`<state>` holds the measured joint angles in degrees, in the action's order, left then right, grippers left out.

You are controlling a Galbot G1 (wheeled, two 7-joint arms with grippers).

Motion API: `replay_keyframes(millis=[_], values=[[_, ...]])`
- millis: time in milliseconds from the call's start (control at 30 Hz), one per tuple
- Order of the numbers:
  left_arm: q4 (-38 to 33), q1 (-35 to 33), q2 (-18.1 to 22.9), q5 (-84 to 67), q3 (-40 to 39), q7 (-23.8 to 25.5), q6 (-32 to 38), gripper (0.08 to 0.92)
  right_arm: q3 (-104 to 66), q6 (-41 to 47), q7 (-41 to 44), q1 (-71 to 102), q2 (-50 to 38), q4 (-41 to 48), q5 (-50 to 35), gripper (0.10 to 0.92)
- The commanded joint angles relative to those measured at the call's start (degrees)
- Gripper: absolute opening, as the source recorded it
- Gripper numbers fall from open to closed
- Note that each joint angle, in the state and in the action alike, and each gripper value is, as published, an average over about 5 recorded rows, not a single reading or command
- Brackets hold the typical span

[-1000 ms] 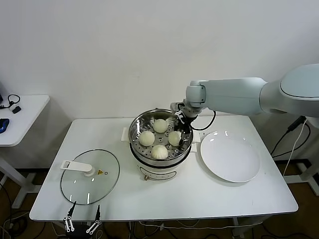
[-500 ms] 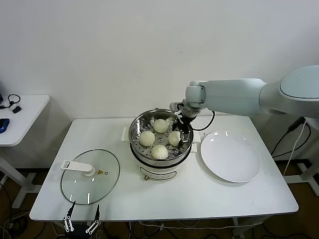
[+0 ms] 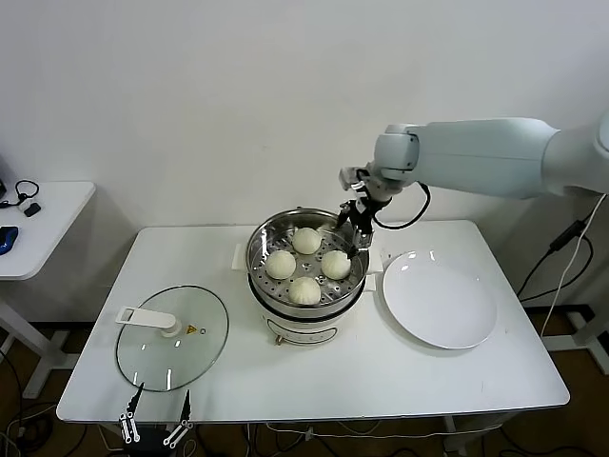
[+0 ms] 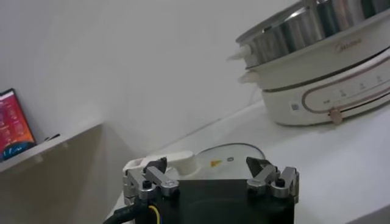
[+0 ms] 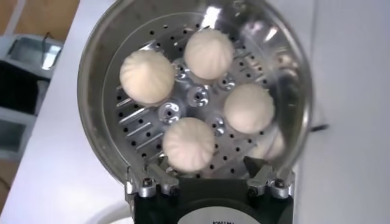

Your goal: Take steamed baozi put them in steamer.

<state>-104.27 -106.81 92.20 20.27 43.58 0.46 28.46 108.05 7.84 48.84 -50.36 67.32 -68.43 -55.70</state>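
Four cream-white baozi sit in the steel steamer on its white pot base: one at the back, one on the left, one on the right, one at the front. My right gripper hangs open and empty just above the steamer's back right rim. The right wrist view looks down on the steamer and the buns, the nearest just ahead of the open right gripper. My left gripper is parked open at the table's front left.
An empty white plate lies right of the steamer. A glass lid with a white handle lies at the front left, also in the left wrist view ahead of the left gripper. A side table stands far left.
My right gripper has risen out of the steamer, away from the right-hand bun, which stays in the basket. The left arm has not moved.
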Motion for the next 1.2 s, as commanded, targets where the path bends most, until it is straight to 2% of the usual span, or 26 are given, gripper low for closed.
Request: replay_keyframes(millis=[33,333,500,633,700,900,1033,1200], values=[[-0.7,0.0,0.3,0.1,0.0,-0.4,-0.2,0.823,-6.7,2.1,-18.7,-2.4,-15.9,-11.6,-1.4,0.823],[-1.2,0.9,0.3,-0.4,0.1,-0.5,-1.3,0.823,-26.7,7.6,-37.6,9.9,-32.9,-26.0,3.4,0.823],[-1.5,1.2,0.2,-1.1,0.3,-0.5,-1.7,0.823,-50.1,10.9,-47.9,31.8,-42.0,-36.0,8.7,0.823],[-1.5,1.5,0.3,-1.3,0.2,-0.4,-1.8,0.823,-66.4,16.4,-56.9,50.5,-46.6,-44.8,17.5,0.823],[-1.3,1.7,0.4,-1.5,0.2,-0.5,-1.8,0.823,-72.1,14.9,-60.9,58.4,-47.8,-47.8,19.5,0.823],[-1.1,1.8,0.7,-1.8,0.0,-0.6,-1.4,0.823,-100.8,6.4,-64.3,88.2,-43.2,-50.3,20.7,0.823],[-1.1,1.6,1.0,-1.9,0.2,-0.9,-0.9,0.823,-119.3,2.5,-62.2,105.2,-34.4,-50.5,23.6,0.823],[-1.4,1.6,1.6,-2.2,0.1,-1.1,-0.3,0.823,-133.2,-6.7,-57.4,120.9,-21.0,-50.4,33.6,0.823]])
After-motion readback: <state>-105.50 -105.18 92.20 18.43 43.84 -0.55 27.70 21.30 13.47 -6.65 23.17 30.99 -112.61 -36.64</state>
